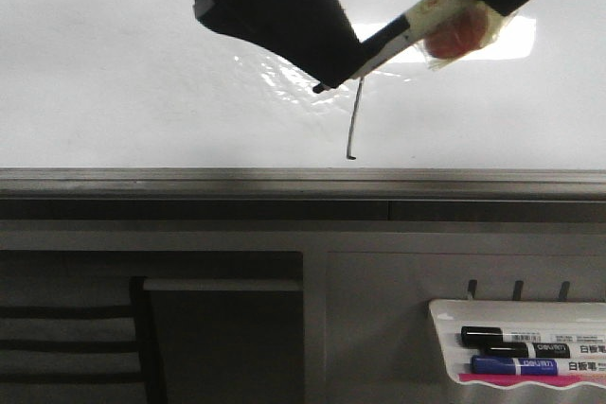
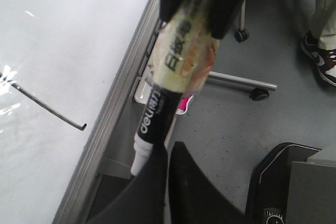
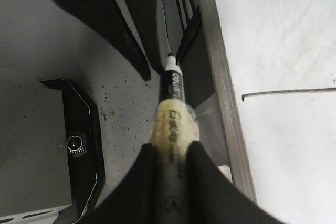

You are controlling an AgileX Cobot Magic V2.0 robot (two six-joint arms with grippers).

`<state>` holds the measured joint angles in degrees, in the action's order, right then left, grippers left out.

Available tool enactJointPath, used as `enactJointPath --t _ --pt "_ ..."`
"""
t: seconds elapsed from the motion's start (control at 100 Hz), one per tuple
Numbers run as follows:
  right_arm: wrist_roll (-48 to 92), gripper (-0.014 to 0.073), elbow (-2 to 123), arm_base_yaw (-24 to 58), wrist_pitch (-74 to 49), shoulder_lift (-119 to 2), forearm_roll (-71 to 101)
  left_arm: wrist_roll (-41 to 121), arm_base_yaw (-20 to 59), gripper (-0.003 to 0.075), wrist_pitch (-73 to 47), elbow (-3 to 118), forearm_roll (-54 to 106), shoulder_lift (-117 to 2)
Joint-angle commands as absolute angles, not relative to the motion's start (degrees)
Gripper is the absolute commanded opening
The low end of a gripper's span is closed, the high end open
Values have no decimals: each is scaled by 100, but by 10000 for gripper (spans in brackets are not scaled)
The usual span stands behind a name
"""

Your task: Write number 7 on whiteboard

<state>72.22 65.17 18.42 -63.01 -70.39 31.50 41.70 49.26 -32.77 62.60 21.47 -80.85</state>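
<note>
One long downstroke of the number 7 (image 1: pixel 354 120) is already sitting on the whiteboard (image 1: pixel 114 92), ending in a tiny hook well below the tip of the marker (image 3: pixel 173 87) I am holding. The stroke is lying off to the board side of my right end effector (image 3: pixel 171 150), well clear of the nib. I am judging the writing to be mostly or wholly done, because the marker tip is hanging off the glossy face and not pressing on it.

I am pinching the marker's taped barrel firmly in my right end effector, fingers pressed against both sides of it. My left end effector (image 2: pixel 168 153) is sitting right at the marker's white nib end, touching it or nearly so. I cannot tell whether that one is spread or pinched, nor whether it is carrying a cap.

What may be remaining is the top bar: my left arm is covering the spot where it would be joining the downstroke, and glare is washing out that patch, so I am unable to confirm it.

Farther below both end effectors, the grey edge rail (image 1: pixel 189 180) is running across, and under it the marker tray (image 1: pixel 445 314) is holding spare markers (image 1: pixel 516 338), cut off at the frame edge.
</note>
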Motion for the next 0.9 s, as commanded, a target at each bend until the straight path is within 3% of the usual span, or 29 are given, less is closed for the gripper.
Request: enactJointPath --t 0.0,0.13,0.35,0.42,0.89 --pt "7318 -71 6703 1818 -6137 -6886 3492 4170 4974 -20 -2931 6451 2291 -7950" --pt "7318 -71 6703 1818 -6121 -6886 3478 4170 4974 15 -2931 6451 2291 -7950" --pt "7318 -71 6703 1818 -6114 -6886 3386 4170 4974 321 -2855 6451 2300 -7950" --pt "7318 -71 6703 1818 -6130 -6886 3386 4170 4974 372 -2732 6451 2300 -7950" --pt "7547 -71 6703 1818 -6225 -6886 3471 4564 5166 367 -2461 6451 2300 -8109"
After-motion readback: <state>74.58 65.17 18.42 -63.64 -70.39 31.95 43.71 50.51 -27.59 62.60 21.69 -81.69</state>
